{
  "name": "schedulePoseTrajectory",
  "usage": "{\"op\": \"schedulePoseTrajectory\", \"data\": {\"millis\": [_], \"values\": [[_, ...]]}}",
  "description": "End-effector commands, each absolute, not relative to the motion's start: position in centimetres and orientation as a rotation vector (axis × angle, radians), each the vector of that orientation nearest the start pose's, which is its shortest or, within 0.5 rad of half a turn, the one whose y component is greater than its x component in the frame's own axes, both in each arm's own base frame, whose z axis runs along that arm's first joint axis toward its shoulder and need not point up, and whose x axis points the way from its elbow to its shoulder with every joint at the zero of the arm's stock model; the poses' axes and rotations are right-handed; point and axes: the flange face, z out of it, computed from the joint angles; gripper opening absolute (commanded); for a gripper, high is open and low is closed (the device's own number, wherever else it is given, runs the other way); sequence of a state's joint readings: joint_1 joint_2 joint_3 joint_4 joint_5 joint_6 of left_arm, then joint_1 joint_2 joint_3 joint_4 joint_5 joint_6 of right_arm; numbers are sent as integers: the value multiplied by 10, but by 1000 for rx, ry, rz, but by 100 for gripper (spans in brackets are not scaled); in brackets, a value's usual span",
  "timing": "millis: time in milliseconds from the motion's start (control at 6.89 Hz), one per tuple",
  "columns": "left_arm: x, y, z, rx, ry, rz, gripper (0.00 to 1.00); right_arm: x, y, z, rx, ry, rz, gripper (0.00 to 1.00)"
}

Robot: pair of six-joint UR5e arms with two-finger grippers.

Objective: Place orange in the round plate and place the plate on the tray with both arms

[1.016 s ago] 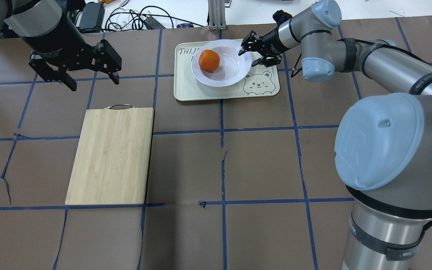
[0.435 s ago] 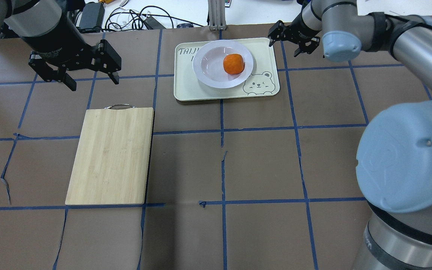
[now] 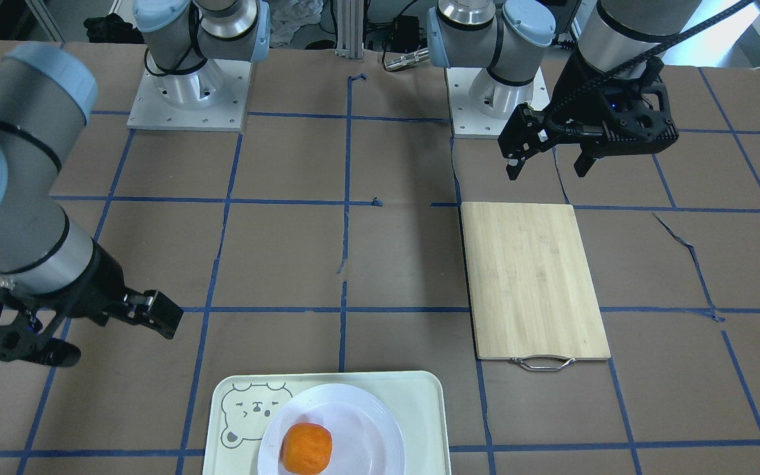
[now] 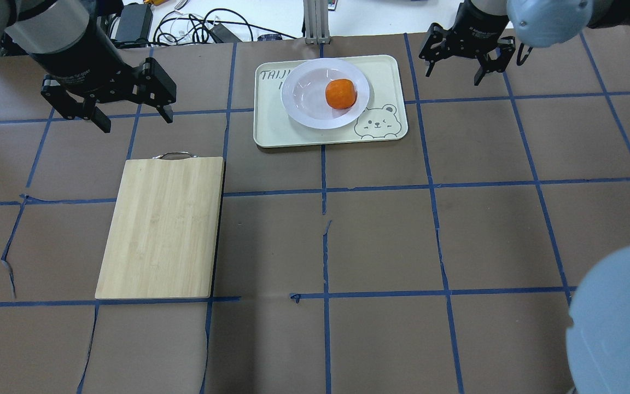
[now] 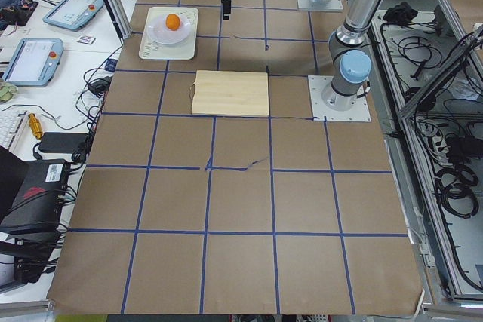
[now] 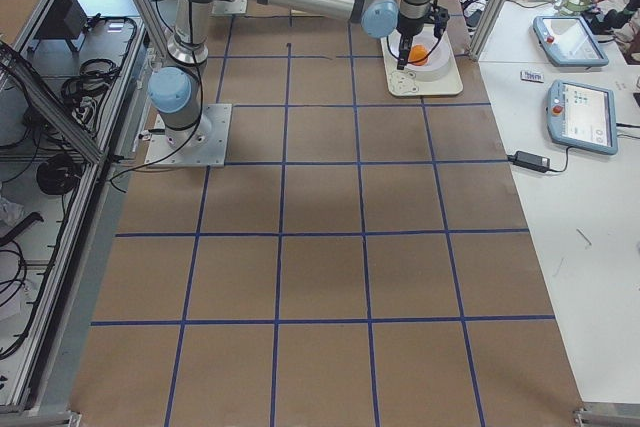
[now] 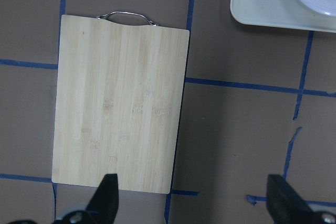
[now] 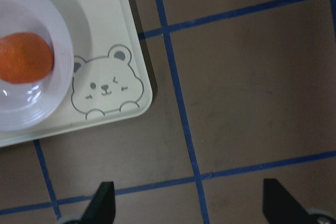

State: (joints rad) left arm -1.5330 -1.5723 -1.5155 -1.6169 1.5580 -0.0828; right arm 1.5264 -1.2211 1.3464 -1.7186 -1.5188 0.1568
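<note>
Well, in the overhead view we see the orange (image 4: 340,93) sitting in the round plate (image 4: 299,111), on its 3 o'clock side, and the plate sits flat on the tray (image 4: 274,131). So we think the job is done and all that is left is to pull back. The tray's long side runs from 9 to 3 o'clock. From the right gripper (image 4: 454,76) the tray lies at about 8 o'clock, near but apart; this gripper is spread wide and holds nothing. The left gripper (image 4: 136,121) is farther off, with the tray at 3 o'clock, and it too is spread wide with nothing in it. The cutting board (image 4: 162,227) lies at its 6 o'clock, low on the table (image 4: 484,230). We think both can pull back toward 6 o'clock, away from the tray
</note>
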Motion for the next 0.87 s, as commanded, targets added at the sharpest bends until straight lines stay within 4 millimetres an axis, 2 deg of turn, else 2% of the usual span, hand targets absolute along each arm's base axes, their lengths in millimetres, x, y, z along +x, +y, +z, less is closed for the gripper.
{"op": "schedulePoseTrajectory", "data": {"millis": [0, 145, 290, 435, 726], "values": [[-116, -497, 510, -191, 3148, -9, 100, 136, -593, 459, 181, 3260, 28, 100], [-115, -497, 510, -188, 3147, -9, 100, 136, -588, 475, 143, 3256, -20, 100], [-115, -497, 507, -191, 3147, -2, 100, 138, -584, 483, -66, 3227, -37, 100], [-115, -495, 504, -189, 3147, 8, 100, 144, -576, 494, -86, 3167, -68, 100], [-116, -494, 504, -188, 3147, 5, 100, 142, -574, 495, -84, 3160, -65, 100]]}}
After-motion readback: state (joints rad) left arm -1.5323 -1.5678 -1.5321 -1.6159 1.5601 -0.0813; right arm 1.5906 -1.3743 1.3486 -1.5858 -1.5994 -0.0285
